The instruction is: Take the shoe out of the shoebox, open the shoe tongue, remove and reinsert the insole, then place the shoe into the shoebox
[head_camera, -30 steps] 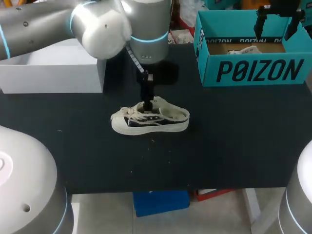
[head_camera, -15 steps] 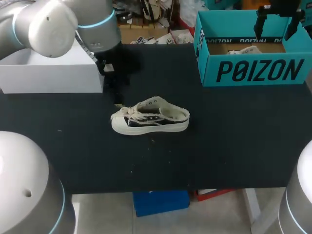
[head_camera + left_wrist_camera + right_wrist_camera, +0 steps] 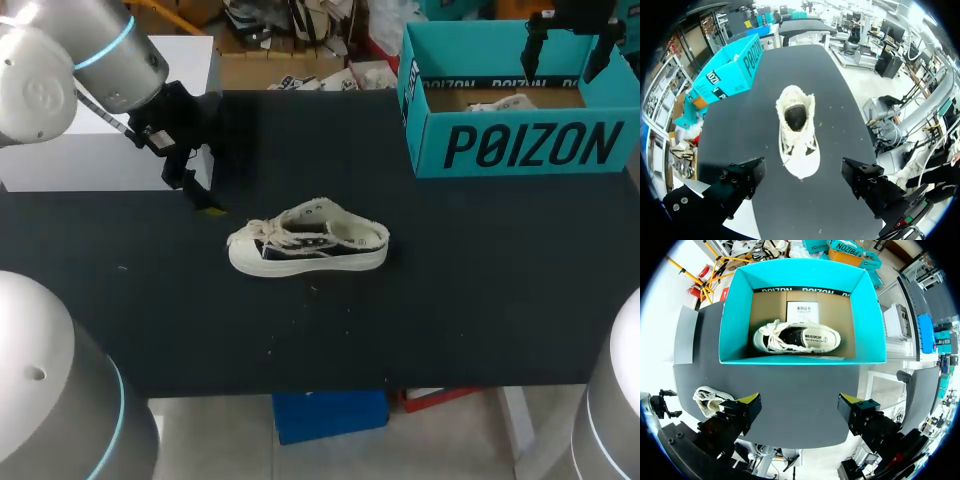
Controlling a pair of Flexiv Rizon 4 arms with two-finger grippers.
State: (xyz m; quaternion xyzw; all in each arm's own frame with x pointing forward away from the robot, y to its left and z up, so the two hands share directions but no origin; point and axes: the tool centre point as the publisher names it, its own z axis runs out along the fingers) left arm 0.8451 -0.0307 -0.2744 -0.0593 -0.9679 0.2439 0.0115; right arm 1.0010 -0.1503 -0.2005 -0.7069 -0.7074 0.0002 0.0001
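Cream-and-black canvas shoe (image 3: 308,248) stood on its sole on the black table (image 3: 450,300), out of the teal cardboard shoebox (image 3: 530,145) and well apart from it. Left claw (image 3: 198,197) hung past the toe, fingers apart, empty, just beside a white box (image 3: 100,150). Right claw (image 3: 567,50) hung over the shoebox, fingers apart, empty. Judged: tongue-and-insole step in hand; next move needs a claw at the shoe's mouth, past loose laces. A second shoe (image 3: 796,337) lay in the shoebox, likely crowding the return

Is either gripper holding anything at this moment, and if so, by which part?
Nothing is held. The left gripper is open, clear of the shoe; the right gripper is open above the shoebox.
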